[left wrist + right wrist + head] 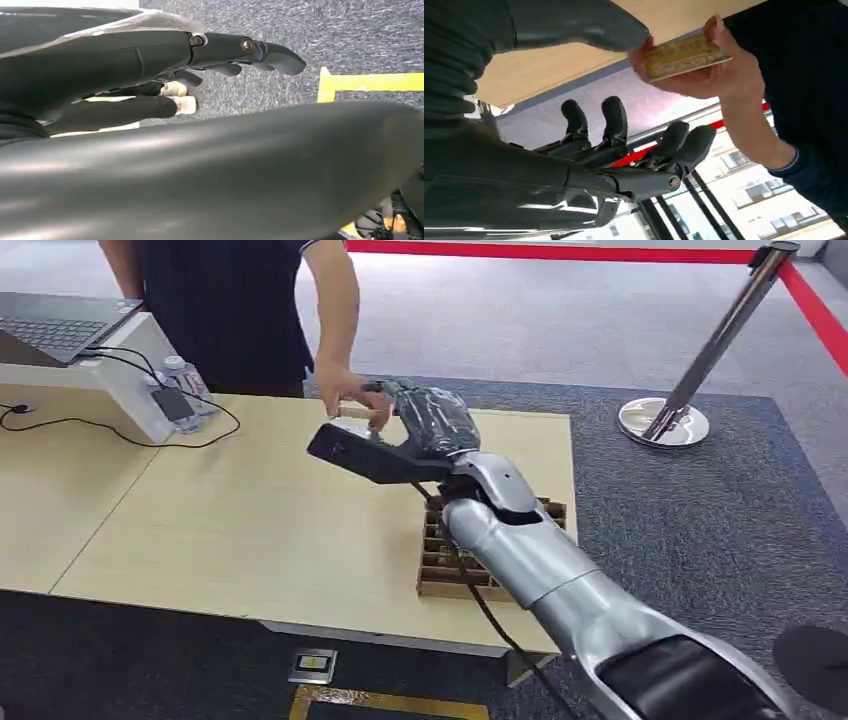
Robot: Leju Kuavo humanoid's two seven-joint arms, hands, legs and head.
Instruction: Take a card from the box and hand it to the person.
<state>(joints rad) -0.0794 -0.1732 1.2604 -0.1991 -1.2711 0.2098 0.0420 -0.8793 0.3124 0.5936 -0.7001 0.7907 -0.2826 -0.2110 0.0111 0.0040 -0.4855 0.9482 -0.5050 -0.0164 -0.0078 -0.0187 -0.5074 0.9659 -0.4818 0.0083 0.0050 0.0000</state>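
My right hand [428,418] is stretched out over the far side of the wooden table [220,530], up against a person's hand [352,392]. In the right wrist view the person's hand [719,75] pinches a gold card [684,57]. My thumb [589,25] ends right at the card's edge, while my dark fingers [674,145] are spread well apart from it. My right hand [624,150] grips nothing. The cardboard box [440,555] with slotted dividers sits near the table's right front, half hidden under my forearm. My left hand [230,50] hangs over the carpet with nothing in it.
A laptop [55,325] sits on a white stand at the far left, with a water bottle [185,380], a phone [173,403] and black cables [90,425] beside it. A metal stanchion [690,390] stands on the carpet to the right.
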